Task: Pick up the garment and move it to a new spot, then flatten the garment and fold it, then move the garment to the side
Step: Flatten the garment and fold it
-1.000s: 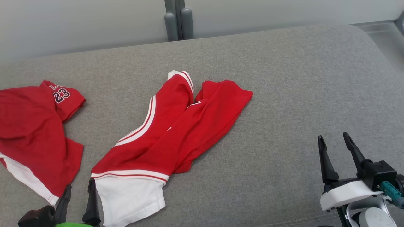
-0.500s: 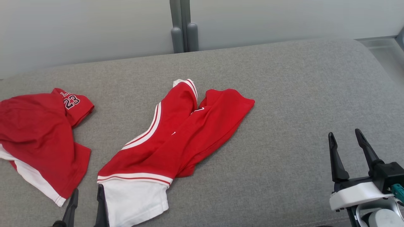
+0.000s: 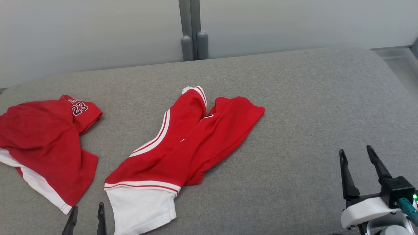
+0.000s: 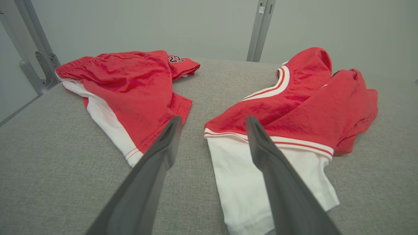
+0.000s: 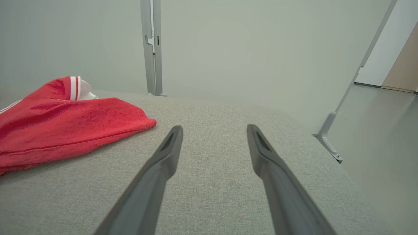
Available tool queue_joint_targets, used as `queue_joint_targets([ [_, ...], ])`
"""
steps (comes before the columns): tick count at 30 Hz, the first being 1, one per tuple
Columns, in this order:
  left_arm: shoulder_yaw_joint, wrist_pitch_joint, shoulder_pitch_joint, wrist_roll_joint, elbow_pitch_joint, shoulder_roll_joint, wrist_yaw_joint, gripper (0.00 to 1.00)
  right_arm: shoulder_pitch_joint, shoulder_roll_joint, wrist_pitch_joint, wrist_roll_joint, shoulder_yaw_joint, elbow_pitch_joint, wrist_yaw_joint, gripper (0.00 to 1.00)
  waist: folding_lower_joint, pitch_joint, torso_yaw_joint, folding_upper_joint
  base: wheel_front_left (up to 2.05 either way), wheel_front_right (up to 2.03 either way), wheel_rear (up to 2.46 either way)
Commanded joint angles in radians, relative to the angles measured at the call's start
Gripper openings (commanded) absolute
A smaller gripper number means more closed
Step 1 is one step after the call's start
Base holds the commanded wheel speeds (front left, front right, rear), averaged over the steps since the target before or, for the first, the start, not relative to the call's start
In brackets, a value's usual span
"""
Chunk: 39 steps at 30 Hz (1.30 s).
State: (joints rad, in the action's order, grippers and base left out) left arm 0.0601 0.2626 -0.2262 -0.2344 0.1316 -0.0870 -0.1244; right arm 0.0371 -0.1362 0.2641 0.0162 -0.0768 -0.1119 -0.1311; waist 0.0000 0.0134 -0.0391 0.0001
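A red garment with white side stripes and a white hem lies crumpled in the middle of the grey padded surface. In the left wrist view the garment has its white hem nearest. My left gripper is open at the near edge, just left of that hem, with nothing between its fingers. From its own wrist camera, the left gripper points at the gap between the two red pieces. My right gripper is open and empty at the near right, well clear of the cloth. The right gripper hovers over bare grey fabric.
A second red garment marked 23 lies bunched at the far left; it also shows in the left wrist view. A pale wall with a grey post stands behind the surface. The surface's right end drops to the floor.
The head camera has tilted, so the whole picture has slid down and right. My left gripper sits lower in the view, a little further back from the hem. The garments have not moved.
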Motion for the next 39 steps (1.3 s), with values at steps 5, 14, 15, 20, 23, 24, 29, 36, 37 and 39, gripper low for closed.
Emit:
queue_joint_targets([
  [5, 0.028, 0.003, 0.011, 0.023, -0.002, 0.009, -0.006, 1.00, 0.007, -0.004, 0.000, -0.002, 0.046, -0.037, 0.001, 1.00, 0.0000, -0.015, 0.005, -0.0001, 0.00, 0.00, 0.00],
  [14, 0.043, 0.003, 0.027, 0.030, 0.018, 0.023, -0.008, 1.00, -0.034, 0.001, 0.000, 0.014, 0.101, -0.065, 0.001, 1.00, 0.0000, -0.014, 0.031, -0.0001, 0.00, 0.00, 0.00],
  [15, 0.043, 0.003, 0.031, 0.030, 0.020, 0.024, -0.008, 1.00, -0.036, 0.001, 0.000, 0.015, 0.101, -0.066, 0.001, 1.00, 0.0000, -0.014, 0.036, -0.0001, 0.00, 0.00, 0.00],
  [20, 0.045, 0.003, 0.041, 0.026, 0.024, 0.027, -0.008, 1.00, -0.029, -0.007, 0.000, 0.020, 0.106, -0.072, 0.001, 1.00, 0.0000, -0.015, 0.052, -0.0001, 0.00, 0.00, 0.00],
  [23, 0.044, 0.003, 0.041, 0.023, 0.023, 0.028, -0.007, 1.00, -0.028, -0.009, 0.000, 0.021, 0.106, -0.075, 0.001, 1.00, 0.0000, -0.015, 0.056, -0.0001, 0.00, 0.00, 0.00],
  [24, 0.043, 0.003, 0.040, 0.021, 0.023, 0.029, -0.007, 1.00, -0.028, -0.009, 0.000, 0.022, 0.107, -0.075, 0.001, 1.00, 0.0000, -0.015, 0.057, -0.0001, 0.00, 0.00, 0.00],
  [29, 0.036, 0.003, 0.037, 0.015, 0.024, 0.030, -0.007, 1.00, -0.028, -0.008, 0.000, 0.028, 0.110, -0.078, 0.001, 1.00, 0.0000, -0.015, 0.057, -0.0001, 0.00, 0.00, 0.00],
  [36, 0.002, 0.001, 0.035, -0.008, 0.080, 0.031, -0.007, 1.00, -0.072, -0.001, 0.000, 0.099, 0.109, -0.090, 0.001, 1.00, 0.0000, -0.003, 0.055, -0.0001, 0.00, 0.00, 0.00],
  [37, -0.012, -0.016, 0.039, -0.014, 0.094, 0.030, -0.007, 1.00, -0.086, -0.013, 0.000, 0.112, 0.121, -0.099, 0.001, 1.00, 0.0000, 0.002, 0.055, -0.0001, 0.00, 0.00, 0.00],
  [39, -0.024, -0.071, 0.062, -0.044, 0.103, 0.027, -0.007, 1.00, -0.131, -0.061, 0.000, 0.135, 0.164, -0.135, 0.001, 1.00, 0.0000, 0.022, 0.056, -0.0001, 0.00, 0.00, 0.00],
])
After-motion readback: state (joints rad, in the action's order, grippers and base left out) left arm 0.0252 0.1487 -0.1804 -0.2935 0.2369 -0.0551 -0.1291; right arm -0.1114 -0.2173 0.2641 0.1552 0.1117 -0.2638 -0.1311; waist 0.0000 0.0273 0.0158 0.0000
